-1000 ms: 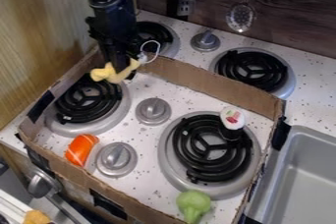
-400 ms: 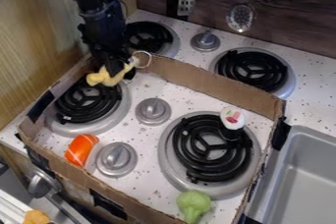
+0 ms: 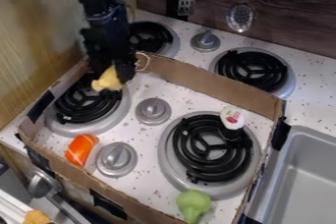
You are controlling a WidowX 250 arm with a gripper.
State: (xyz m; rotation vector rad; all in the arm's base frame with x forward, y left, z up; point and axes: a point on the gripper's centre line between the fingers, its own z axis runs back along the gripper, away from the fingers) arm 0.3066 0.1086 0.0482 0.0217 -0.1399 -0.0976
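The black gripper (image 3: 113,72) hangs over the back-right edge of the left front burner (image 3: 87,101), inside the cardboard border. It is shut on a pale yellow soft-looking object (image 3: 108,79), part of which is hidden by the gripper. A thin pale loop (image 3: 143,62) stands out at the gripper's right side. An orange object with white lines (image 3: 80,149) lies at the front left, beside a knob. On the right front burner (image 3: 211,148) stands a small black item with a white lid (image 3: 232,118). A green broccoli-like toy (image 3: 193,205) lies near the front edge.
A low cardboard border (image 3: 216,88) with black tape surrounds the front burners and two silver knobs (image 3: 153,111). Behind it are two rear burners (image 3: 253,70) and another knob. A wooden wall (image 3: 39,36) rises at left; a grey sink (image 3: 305,179) is at right.
The gripper has turned, and the yellow object with it, so the object looks more compact. Since the first frame the arm has shifted slightly left. Items on the stove have stayed put.
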